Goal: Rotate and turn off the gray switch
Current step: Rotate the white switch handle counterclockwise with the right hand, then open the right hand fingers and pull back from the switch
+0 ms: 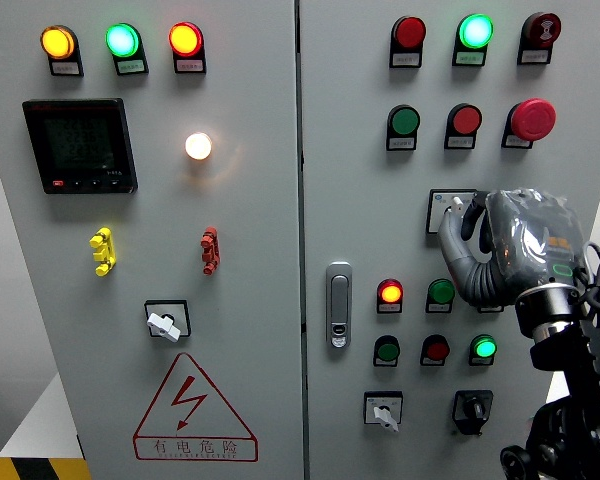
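R hand (500,245) at mid-right, fingers curled on gray switch (458,208). 3 other rotary switches: 2 gray (166,322) (383,411), 1 black (472,409). 1 door handle (339,304).

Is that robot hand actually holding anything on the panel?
Yes: the right hand pinches the knob of the gray switch with its fingertips. No left hand shows.

Left cabinet door: three lit indicator lamps (121,40) along the top, amber, green, red. Black digital meter (79,145) below, display dark. One white lamp (198,146) lit beside it. Yellow handle (102,251) and red handle (210,249) mid-panel. High-voltage warning triangle (194,411) at bottom. Right door: red mushroom button (532,119), door latch (339,305), possibly keyed.
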Controlling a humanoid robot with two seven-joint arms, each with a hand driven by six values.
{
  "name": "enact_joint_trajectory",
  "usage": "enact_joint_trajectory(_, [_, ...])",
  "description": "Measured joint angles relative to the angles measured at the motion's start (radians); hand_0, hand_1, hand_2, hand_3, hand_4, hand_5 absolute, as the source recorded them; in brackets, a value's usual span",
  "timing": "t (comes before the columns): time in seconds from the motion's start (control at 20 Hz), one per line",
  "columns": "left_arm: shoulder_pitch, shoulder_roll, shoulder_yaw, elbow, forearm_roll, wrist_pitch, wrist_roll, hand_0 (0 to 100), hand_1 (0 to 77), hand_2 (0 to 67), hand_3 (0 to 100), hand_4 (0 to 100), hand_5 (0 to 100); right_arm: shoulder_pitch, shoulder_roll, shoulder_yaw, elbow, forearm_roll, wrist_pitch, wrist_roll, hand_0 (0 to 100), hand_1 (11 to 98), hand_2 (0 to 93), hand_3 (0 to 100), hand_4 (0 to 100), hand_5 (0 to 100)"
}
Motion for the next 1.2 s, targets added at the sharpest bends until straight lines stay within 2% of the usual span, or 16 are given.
enact_joint_trajectory(0.1, [0.000, 0.000, 0.000, 0.000, 0.000, 0.000, 0.000, 34, 0.0, 12.3, 22, 12, 12, 0.000, 0.0000, 0.000, 0.001, 0.000, 0.000, 0.000, 78, 32.4, 71.7, 90, 100, 98])
enact_joint_trajectory(0.15, [0.000, 0.000, 0.000, 0.000, 0.000, 0.000, 0.000, 34, 0.0, 12.3, 22, 12, 12, 0.000, 0.0000, 0.000, 0.002, 0.000, 0.000, 0.000, 81, 29.9, 67.4, 90, 100, 98])
enact_joint_trajectory(0.2, [0.000, 0.000, 0.000, 0.000, 0.000, 0.000, 0.000, 34, 0.0, 12.3, 22, 12, 12, 0.000, 0.0001, 0.000, 0.002, 0.000, 0.000, 0.000, 86, 24.5, 61.0, 90, 100, 98])
enact_joint_trajectory(0.25, [0.000, 0.000, 0.000, 0.000, 0.000, 0.000, 0.000, 34, 0.0, 12.3, 22, 12, 12, 0.000, 0.0001, 0.000, 0.003, 0.000, 0.000, 0.000, 86, 19.6, 58.4, 90, 100, 98])
enact_joint_trajectory(0.35, [0.000, 0.000, 0.000, 0.000, 0.000, 0.000, 0.000, 34, 0.0, 12.3, 22, 12, 12, -0.002, 0.0000, 0.000, 0.003, 0.000, 0.000, 0.000, 26, 23.2, 51.3, 90, 100, 98])
enact_joint_trajectory(0.4, [0.000, 0.000, 0.000, 0.000, 0.000, 0.000, 0.000, 34, 0.0, 12.3, 22, 12, 12, -0.003, 0.0000, 0.001, 0.003, 0.000, 0.000, 0.001, 0, 26.2, 50.1, 90, 100, 98])
enact_joint_trajectory(0.5, [0.000, 0.000, 0.000, 0.000, 0.000, 0.000, 0.000, 34, 0.0, 12.3, 22, 12, 12, -0.003, -0.0003, 0.001, 0.003, 0.000, 0.000, 0.001, 0, 30.9, 49.6, 90, 100, 98])
enact_joint_trajectory(1.2, [0.000, 0.000, 0.000, 0.000, 0.000, 0.000, 0.000, 34, 0.0, 12.3, 22, 12, 12, -0.007, -0.0005, 0.004, 0.008, 0.000, 0.002, 0.001, 0, 31.3, 46.8, 90, 100, 98])
